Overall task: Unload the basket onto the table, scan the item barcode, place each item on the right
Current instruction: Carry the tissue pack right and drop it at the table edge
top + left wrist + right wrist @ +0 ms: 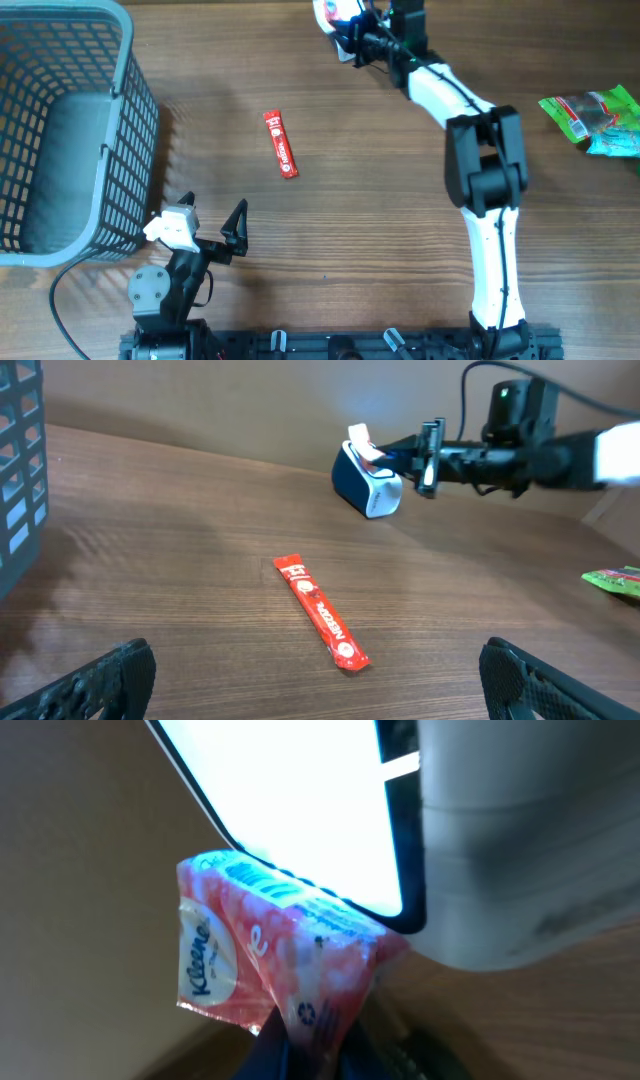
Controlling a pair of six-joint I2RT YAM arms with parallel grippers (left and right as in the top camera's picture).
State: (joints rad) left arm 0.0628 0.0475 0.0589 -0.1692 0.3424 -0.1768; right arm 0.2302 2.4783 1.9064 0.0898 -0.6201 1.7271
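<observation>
The wooden table (380, 230) fills the overhead view, with a grey basket (140, 120) taking up its left edge. The right arm (480, 170) stretches from the bottom right up to the top centre, where the scanner (366, 485) sits at the frame's upper edge.

In the right wrist view the tissue pack (270, 955) sits in the middle of the frame, pinched from below by the right gripper (310, 1040), its upper edge right up against the scanner's bright window. The left gripper (207, 225), at the bottom left, stands wide with nothing in it.

A red stick packet (281, 144) lies loose left of centre, and a green packet (595, 118) lies at the far right edge.

The scan looks to be in hand: the pack is presented to the light, but nothing shows that it has registered. The other two packets look untouched.

The barcode itself cannot be made out, the glare washes out the scanner face, and the right fingers are mostly cut off at the bottom.
</observation>
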